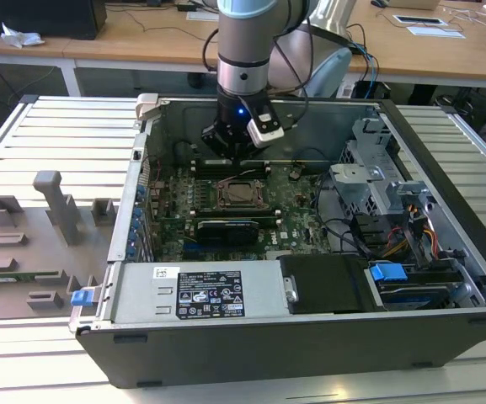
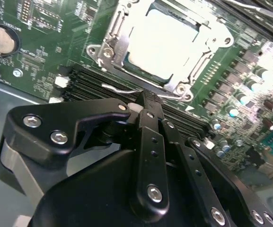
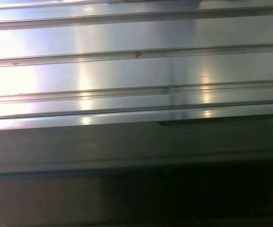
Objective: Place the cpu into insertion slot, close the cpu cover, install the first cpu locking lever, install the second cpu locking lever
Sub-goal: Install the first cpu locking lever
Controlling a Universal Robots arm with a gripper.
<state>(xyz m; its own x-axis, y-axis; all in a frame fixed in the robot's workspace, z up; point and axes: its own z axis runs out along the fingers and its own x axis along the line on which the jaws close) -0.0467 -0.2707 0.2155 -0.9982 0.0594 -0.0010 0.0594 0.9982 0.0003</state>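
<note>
The cpu (image 2: 169, 42) lies flat in the insertion slot (image 1: 238, 194), its silver top showing through the window of the cpu cover (image 2: 115, 38), which is down over it. A thin wire locking lever (image 2: 119, 89) runs along the socket's edge, right at the tip of my gripper (image 2: 145, 100). The black fingers (image 2: 150, 127) are pressed together with nothing visibly between them. In the exterior view the gripper (image 1: 230, 156) hangs inside the open computer case, just beyond the socket's far side.
Black memory slots (image 2: 93, 82) lie between the gripper and the socket. A long black card (image 1: 226, 229), the power supply (image 1: 200, 290) and a drive cage (image 1: 386, 189) crowd the case. Grey fixtures (image 1: 49, 202) stand on the ribbed table (image 3: 127, 71) at the exterior view's left.
</note>
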